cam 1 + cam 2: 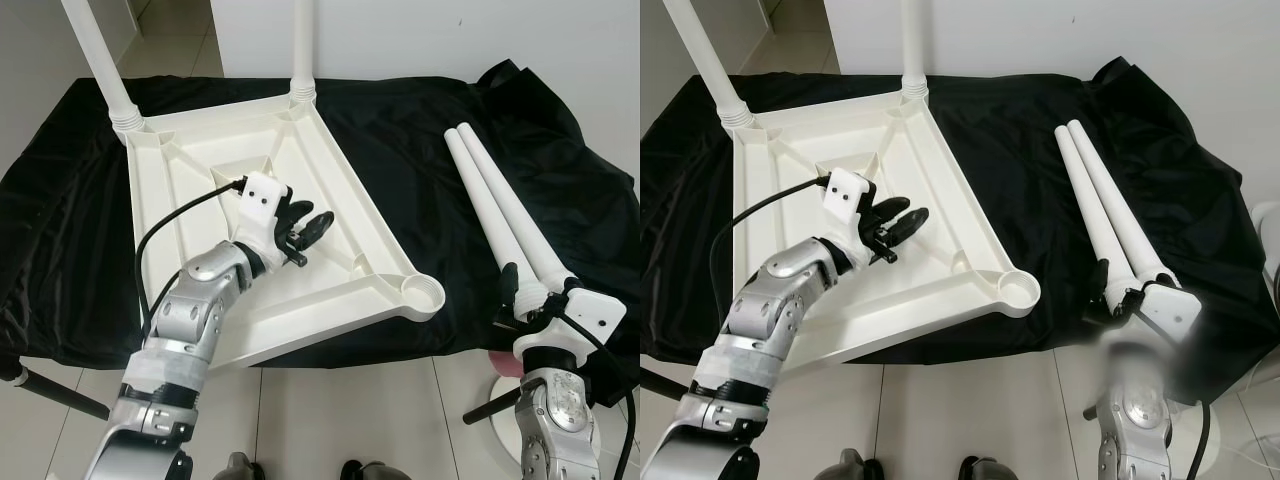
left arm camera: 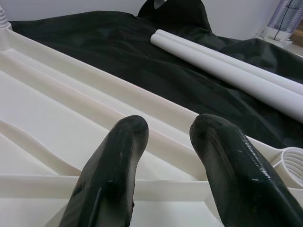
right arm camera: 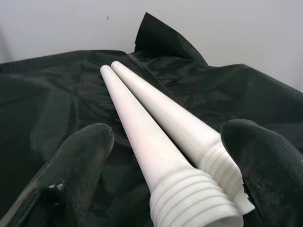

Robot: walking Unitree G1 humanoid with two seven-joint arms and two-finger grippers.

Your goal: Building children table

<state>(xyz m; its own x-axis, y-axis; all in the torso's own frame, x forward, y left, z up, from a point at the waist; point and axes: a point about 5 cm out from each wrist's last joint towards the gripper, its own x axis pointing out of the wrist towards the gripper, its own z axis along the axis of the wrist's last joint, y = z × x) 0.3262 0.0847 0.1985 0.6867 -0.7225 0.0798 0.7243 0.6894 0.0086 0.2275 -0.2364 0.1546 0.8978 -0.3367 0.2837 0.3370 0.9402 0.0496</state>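
White tabletop (image 1: 290, 190) lying upside down on the black cloth (image 1: 420, 130), two legs (image 1: 303, 50) standing screwed in at its far corners, left gripper (image 1: 305, 232) hovering over its underside with jaws parted and empty, two loose legs (image 1: 500, 205) lying side by side to the right, right gripper (image 3: 165, 179) with jaws wide open straddling their threaded ends.

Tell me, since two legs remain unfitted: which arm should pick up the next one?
Right. The right gripper has open fingers either side of the loose legs' threaded ends; the left gripper hovers over the tabletop.
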